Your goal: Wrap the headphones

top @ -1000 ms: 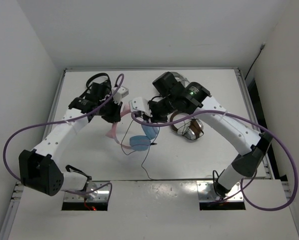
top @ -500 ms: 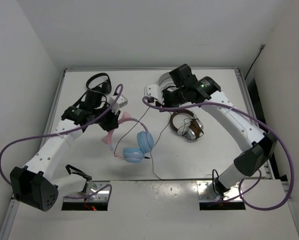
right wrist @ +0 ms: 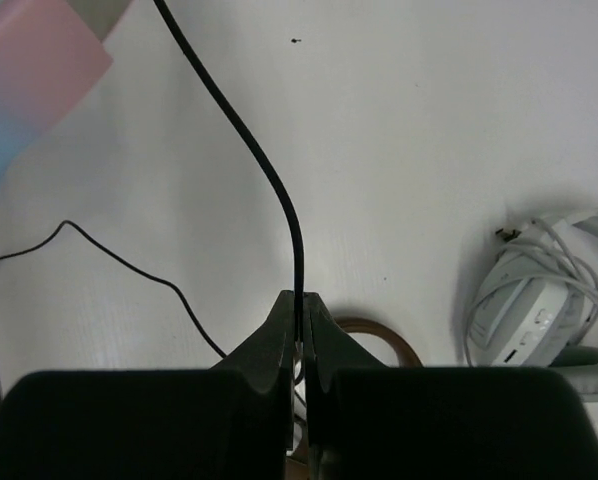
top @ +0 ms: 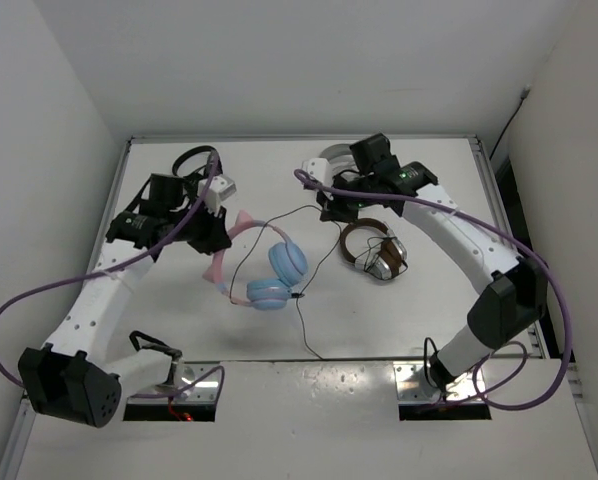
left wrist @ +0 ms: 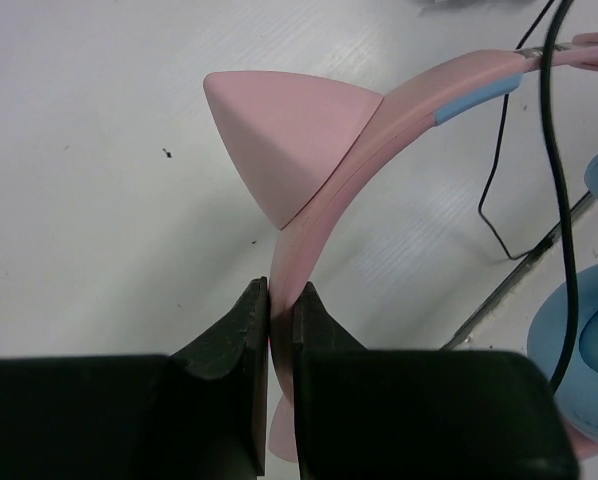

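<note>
Headphones (top: 241,226) are held up left of the table's (top: 399,320) middle, with the blue ear cups (top: 287,263) off the surface and the pink headband (left wrist: 379,120) reaching toward the far left. One second ago the two grippers were close together above them; now they have moved apart. The left gripper (left wrist: 279,300) is clamped on the headband. The right gripper (right wrist: 299,305), now farther to the right, is pinched tight on the thin black cable (right wrist: 264,160). So the cable is drawn out between the cups and the right gripper, and a loose tail runs toward the near edge. I judge this to be preparation: the cable is stretched, but I cannot see a finished turn around the headband yet.
</note>
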Robot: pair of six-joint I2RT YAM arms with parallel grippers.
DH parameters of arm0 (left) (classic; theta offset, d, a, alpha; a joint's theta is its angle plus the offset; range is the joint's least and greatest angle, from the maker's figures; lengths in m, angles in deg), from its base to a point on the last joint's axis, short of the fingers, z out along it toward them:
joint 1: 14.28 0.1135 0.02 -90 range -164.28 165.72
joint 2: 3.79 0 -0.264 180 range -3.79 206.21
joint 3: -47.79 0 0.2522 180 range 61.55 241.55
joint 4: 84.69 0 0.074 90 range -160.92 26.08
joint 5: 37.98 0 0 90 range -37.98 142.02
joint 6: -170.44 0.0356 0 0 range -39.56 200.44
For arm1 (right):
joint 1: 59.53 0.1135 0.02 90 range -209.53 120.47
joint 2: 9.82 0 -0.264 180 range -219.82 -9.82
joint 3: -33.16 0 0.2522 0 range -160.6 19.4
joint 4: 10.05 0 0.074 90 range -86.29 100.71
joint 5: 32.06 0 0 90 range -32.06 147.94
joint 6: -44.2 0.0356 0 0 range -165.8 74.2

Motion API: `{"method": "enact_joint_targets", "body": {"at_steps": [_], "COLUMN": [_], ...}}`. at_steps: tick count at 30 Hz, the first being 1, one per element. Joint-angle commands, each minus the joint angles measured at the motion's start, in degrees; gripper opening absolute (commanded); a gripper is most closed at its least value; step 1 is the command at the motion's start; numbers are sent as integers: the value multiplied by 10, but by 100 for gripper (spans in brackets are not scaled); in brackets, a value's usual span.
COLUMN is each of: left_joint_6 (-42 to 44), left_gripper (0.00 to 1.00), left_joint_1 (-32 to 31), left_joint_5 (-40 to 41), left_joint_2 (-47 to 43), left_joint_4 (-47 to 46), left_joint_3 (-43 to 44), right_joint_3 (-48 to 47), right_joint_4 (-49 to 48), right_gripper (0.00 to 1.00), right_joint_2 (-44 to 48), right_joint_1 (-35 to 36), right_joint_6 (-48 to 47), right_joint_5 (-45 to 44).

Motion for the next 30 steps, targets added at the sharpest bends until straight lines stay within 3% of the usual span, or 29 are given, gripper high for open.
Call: {"method": "enact_joint_targets", "body": {"at_steps": [1,7,13,15,20,23,26,30], "left_joint_6": [-47,-84,-121,-134,-162,-177,-193,-232], "left_gripper": [0,0,0,0,0,0,0,0], "left_joint_1": [36,107,139,144,144,150,150,150], "left_joint_5": [-48,-80,-110,-110,-57,-36,-13,35], "left_joint_2": [-5,23,43,50,61,66,66,83], "left_joint_4": [-31,-43,-60,-66,-93,-109,-136,-165], "left_joint_3": [47,73,85,85,75,59,46,41], "right_joint_3": [32,80,101,106,175,217,290,347], "right_joint_4": [-88,-146,-201,-218,-332,-349,-371,-334], "right_gripper": [0,0,1,10,22,27,40,40], "right_joint_2": [-2,-18,-52,-63,-47,-8,59,133], "right_joint_1": [-18,-25,-11,0,-6,-27,-40,23], "right_joint_6": [68,137,218,245,373,419,425,348], "right_joint_5": [45,64,79,74,57,47,35,-3]}}
